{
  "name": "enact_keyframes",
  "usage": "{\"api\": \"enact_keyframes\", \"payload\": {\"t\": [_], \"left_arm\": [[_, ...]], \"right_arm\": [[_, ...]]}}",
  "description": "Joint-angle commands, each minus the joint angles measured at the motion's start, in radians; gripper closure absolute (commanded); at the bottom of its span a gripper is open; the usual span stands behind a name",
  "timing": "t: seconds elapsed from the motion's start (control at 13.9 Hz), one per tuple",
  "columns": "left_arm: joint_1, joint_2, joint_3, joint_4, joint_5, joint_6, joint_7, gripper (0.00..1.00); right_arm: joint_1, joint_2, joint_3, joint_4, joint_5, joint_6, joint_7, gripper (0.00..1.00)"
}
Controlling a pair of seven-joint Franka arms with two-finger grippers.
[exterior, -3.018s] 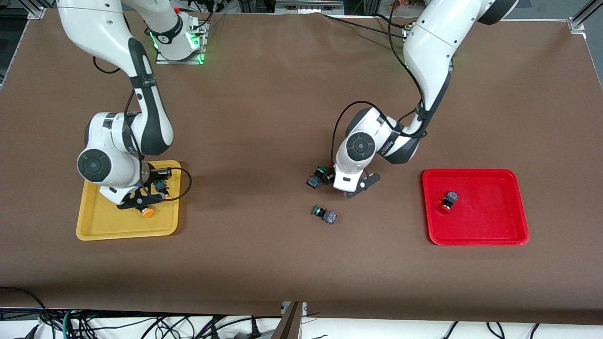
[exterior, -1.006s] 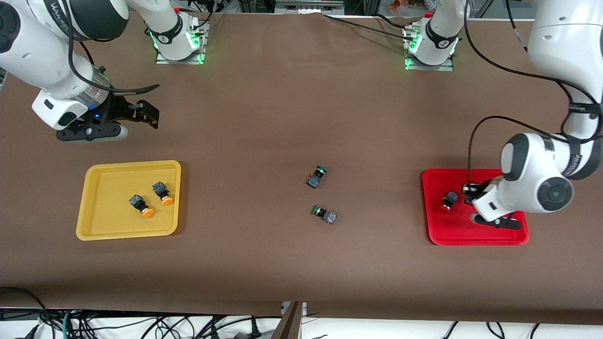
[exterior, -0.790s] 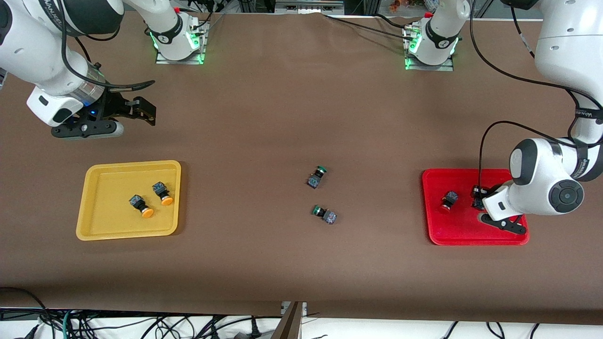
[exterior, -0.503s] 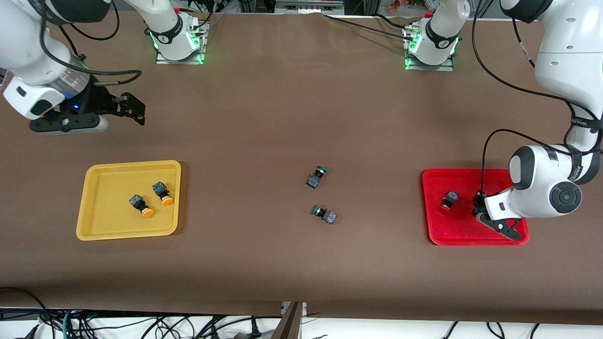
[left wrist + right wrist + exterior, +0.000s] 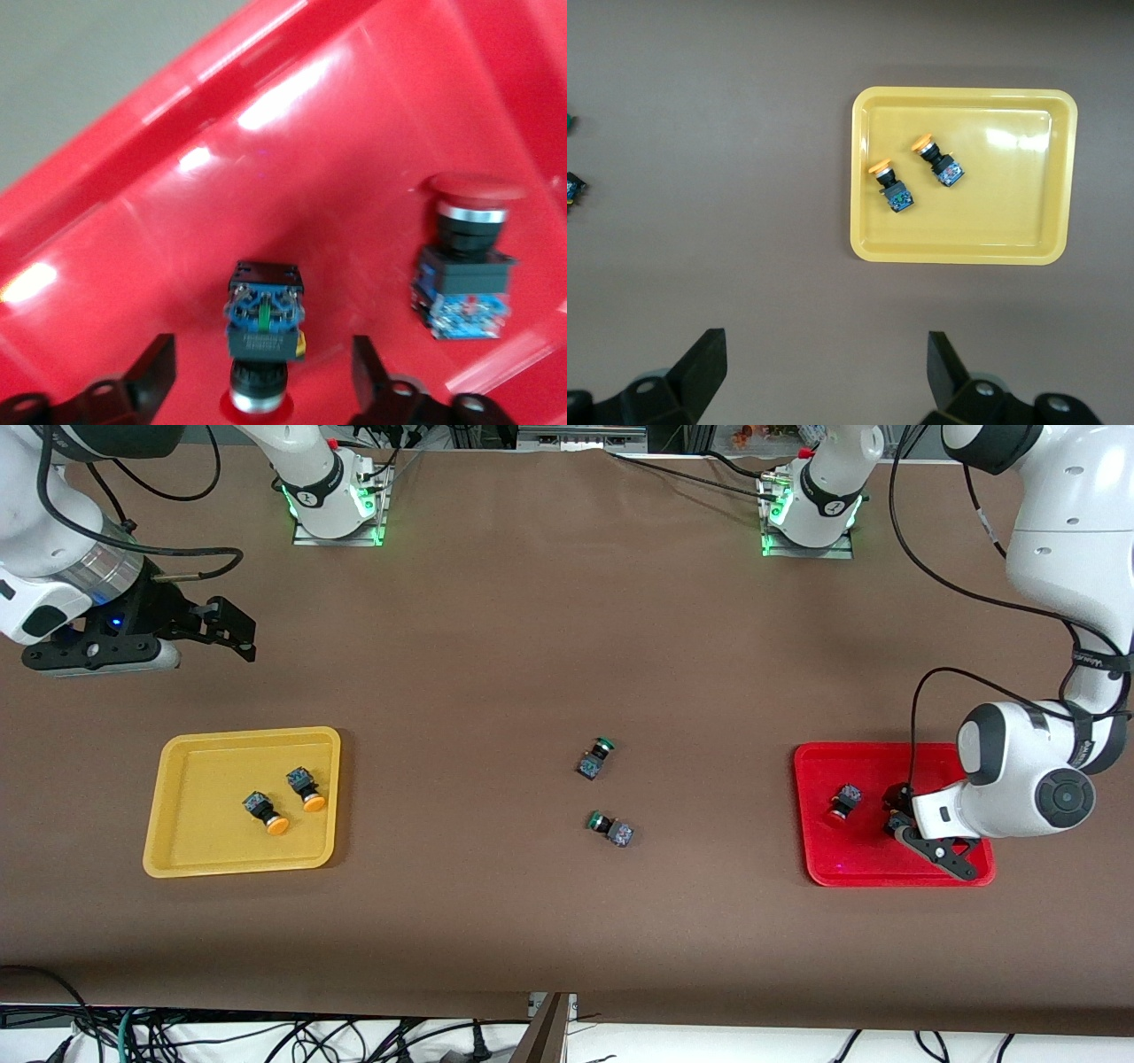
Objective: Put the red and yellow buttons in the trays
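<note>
The red tray (image 5: 868, 859) lies toward the left arm's end of the table. One red button (image 5: 842, 802) lies in it. My left gripper (image 5: 897, 817) is low in this tray and open. A second red button (image 5: 264, 332) lies between its fingers (image 5: 146, 376) with a gap on each side, and the first red button (image 5: 467, 266) lies beside it on the red tray (image 5: 354, 133). The yellow tray (image 5: 204, 846) holds two yellow buttons (image 5: 266, 813) (image 5: 306, 790). My right gripper (image 5: 244, 638) is open and empty over bare table near that tray.
Two green-capped buttons (image 5: 595, 757) (image 5: 611, 828) lie on the brown table between the trays. The right wrist view shows the yellow tray (image 5: 1028, 239) with both yellow buttons (image 5: 890, 186) (image 5: 939, 161) and my right gripper (image 5: 824, 363) over bare table.
My left gripper carried a red button from mid-table to the red tray, lowered and opened. My right gripper left the yellow tray, rose and moved off toward the table's end.
</note>
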Motion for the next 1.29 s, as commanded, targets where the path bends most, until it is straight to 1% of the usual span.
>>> {"api": "enact_keyframes", "payload": {"t": [0.0, 0.14, 0.22, 0.29, 0.36, 0.5, 0.57, 0.72, 0.79, 0.86, 0.93, 1.01, 1.08, 1.15, 1.22], "left_arm": [[-0.002, -0.146, -0.047, -0.015, 0.006, -0.142, -0.040, 0.00], [-0.002, -0.227, -0.079, -0.012, 0.006, -0.236, -0.092, 0.00], [-0.001, -0.250, -0.108, 0.002, 0.000, -0.286, -0.108, 0.00], [-0.001, -0.272, -0.138, 0.043, -0.026, -0.369, -0.114, 0.00], [-0.001, -0.284, -0.152, 0.105, -0.049, -0.458, -0.128, 0.00], [-0.002, -0.307, -0.186, 0.199, -0.053, -0.591, -0.160, 0.00], [-0.002, -0.330, -0.195, 0.224, -0.044, -0.633, -0.218, 0.00], [-0.004, -0.384, -0.220, 0.226, -0.050, -0.688, -0.385, 0.00], [-0.021, -0.425, -0.203, 0.212, -0.054, -0.689, -0.439, 0.00], [-0.089, -0.447, -0.161, 0.212, -0.050, -0.689, -0.480, 0.00], [-0.176, -0.464, -0.043, 0.206, -0.062, -0.683, -0.516, 0.00], [-0.224, -0.487, 0.035, 0.194, -0.101, -0.663, -0.530, 0.00], [-0.240, -0.540, 0.079, 0.124, -0.150, -0.615, -0.533, 0.00], [-0.255, -0.630, 0.106, -0.009, -0.166, -0.515, -0.534, 0.00], [-0.257, -0.724, 0.111, -0.146, -0.160, -0.420, -0.548, 0.00]], "right_arm": [[-0.034, 0.025, -0.008, 0.041, -0.004, -0.019, -0.016, 0.00], [-0.035, 0.028, -0.011, 0.051, -0.006, -0.019, -0.013, 0.00], [-0.032, 0.030, -0.009, 0.058, -0.013, -0.019, -0.007, 0.00], [-0.032, 0.039, -0.009, 0.060, -0.013, -0.019, -0.005, 0.00], [-0.032, 0.044, -0.009, 0.061, -0.013, -0.018, -0.016, 0.00], [-0.029, 0.051, -0.008, 0.063, -0.016, -0.021, -0.008, 0.00], [-0.032, 0.053, -0.009, 0.063, -0.015, -0.012, -0.011, 0.00], [-0.034, 0.055, -0.009, 0.072, -0.015, -0.021, -0.016, 0.00], [-0.032, 0.055, -0.009, 0.081, -0.007, -0.021, -0.008, 0.00], [-0.032, 0.058, -0.009, 0.081, -0.006, -0.021, -0.005, 0.00], [-0.031, 0.070, -0.009, 0.084, -0.006, -0.019, -0.008, 0.00], [-0.035, 0.076, -0.009, 0.084, -0.007, -0.021, -0.013, 0.00], [-0.037, 0.078, -0.011, 0.084, -0.007, -0.021, -0.013, 0.00], [-0.035, 0.078, -0.011, 0.086, -0.007, -0.021, -0.011, 0.00], [-0.034, 0.078, -0.011, 0.089, -0.007, -0.021, -0.007, 0.01]]}}
